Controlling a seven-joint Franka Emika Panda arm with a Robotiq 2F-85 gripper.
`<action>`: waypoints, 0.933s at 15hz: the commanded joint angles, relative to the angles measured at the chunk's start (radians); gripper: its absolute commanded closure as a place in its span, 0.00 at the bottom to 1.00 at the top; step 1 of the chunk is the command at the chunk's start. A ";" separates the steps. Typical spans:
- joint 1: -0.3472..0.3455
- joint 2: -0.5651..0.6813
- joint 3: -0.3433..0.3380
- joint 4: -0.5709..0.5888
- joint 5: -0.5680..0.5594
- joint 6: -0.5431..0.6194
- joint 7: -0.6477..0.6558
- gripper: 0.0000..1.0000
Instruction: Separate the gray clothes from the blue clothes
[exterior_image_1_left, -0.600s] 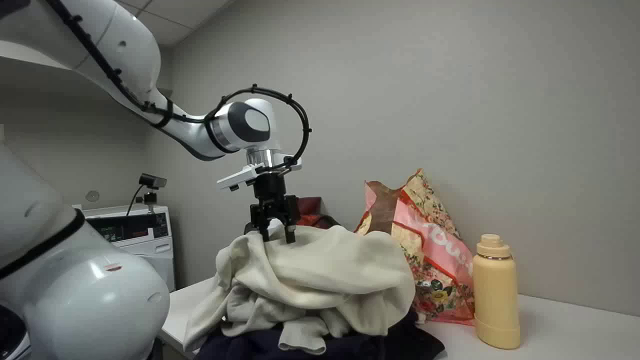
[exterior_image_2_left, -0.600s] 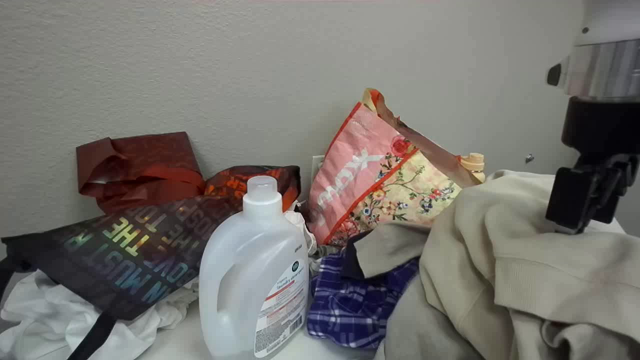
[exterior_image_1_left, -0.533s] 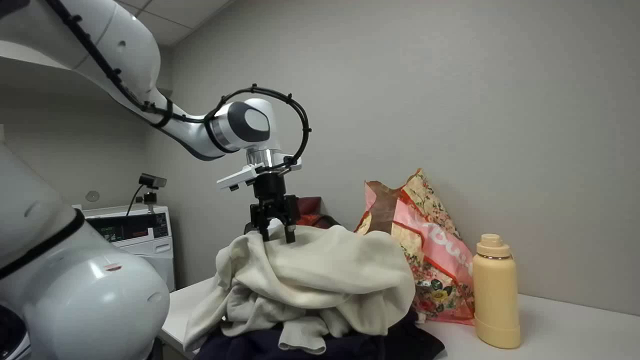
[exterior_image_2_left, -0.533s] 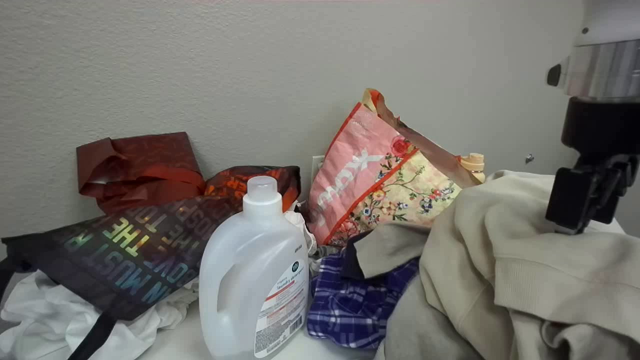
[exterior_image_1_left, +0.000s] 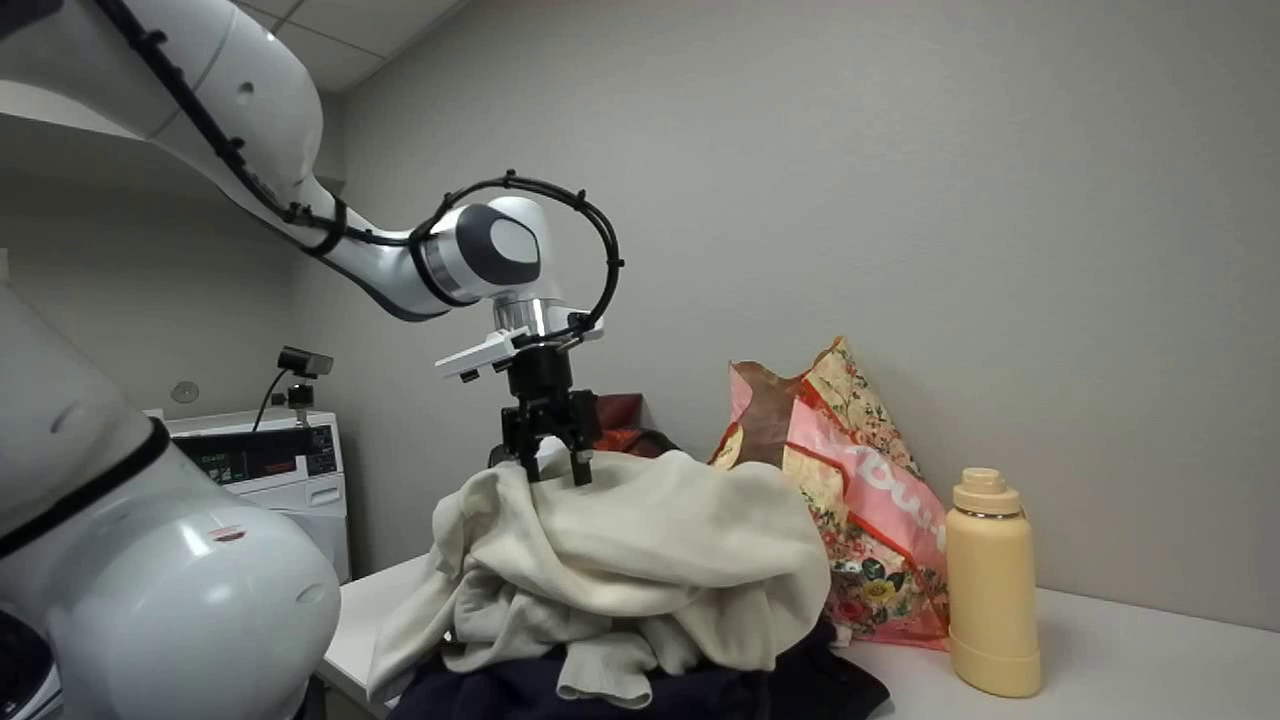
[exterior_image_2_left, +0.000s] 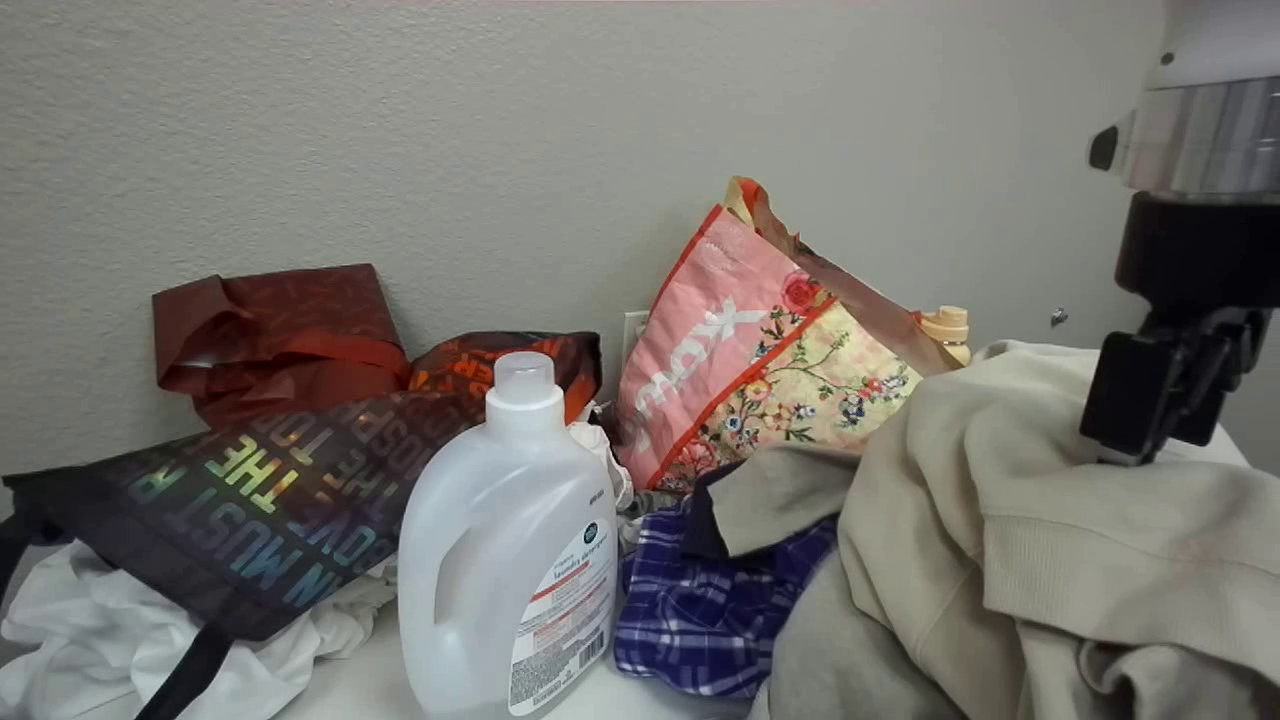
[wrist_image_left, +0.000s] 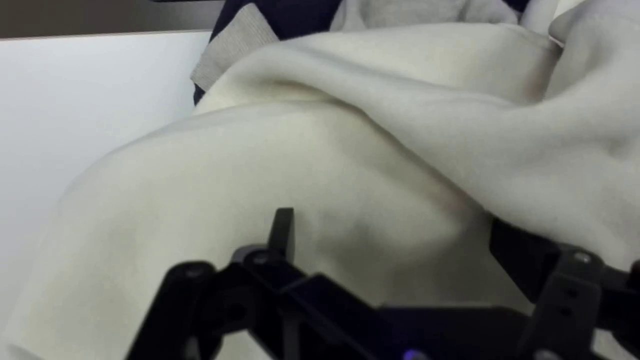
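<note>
The gray clothes (exterior_image_1_left: 680, 530) are a bulky, pale grayish-beige heap. They also fill the right of an exterior view (exterior_image_2_left: 1080, 510) and most of the wrist view (wrist_image_left: 225, 165). My gripper (exterior_image_1_left: 557, 476) points down at the top of the heap with its fingers apart. In the wrist view the gripper (wrist_image_left: 390, 222) has gray fabric beneath and between its fingers; its right finger is partly hidden under a fold. The blue clothes are a dark navy garment (exterior_image_1_left: 530, 690) under the heap and a blue-and-white plaid shirt (exterior_image_2_left: 700, 630) beside it. Much of the navy garment is hidden.
The patterned bag (exterior_image_1_left: 880, 510) leans on the wall behind the heap, near a yellow bottle (exterior_image_1_left: 993, 600). A detergent jug (exterior_image_2_left: 500, 580), a black lettered bag (exterior_image_2_left: 300, 500), a dark red bag (exterior_image_2_left: 290, 340) and white cloth (exterior_image_2_left: 130, 630) lie beyond the plaid shirt.
My gripper has shifted very slightly left in an exterior view, and the top of the gray heap has moved slightly with it. Nothing else has visibly changed.
</note>
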 joint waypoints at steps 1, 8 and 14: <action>0.019 0.038 -0.023 -0.020 0.040 0.095 0.008 0.00; 0.003 0.100 -0.019 -0.050 0.037 0.227 0.034 0.49; -0.016 0.145 -0.027 0.004 0.026 0.194 0.041 0.94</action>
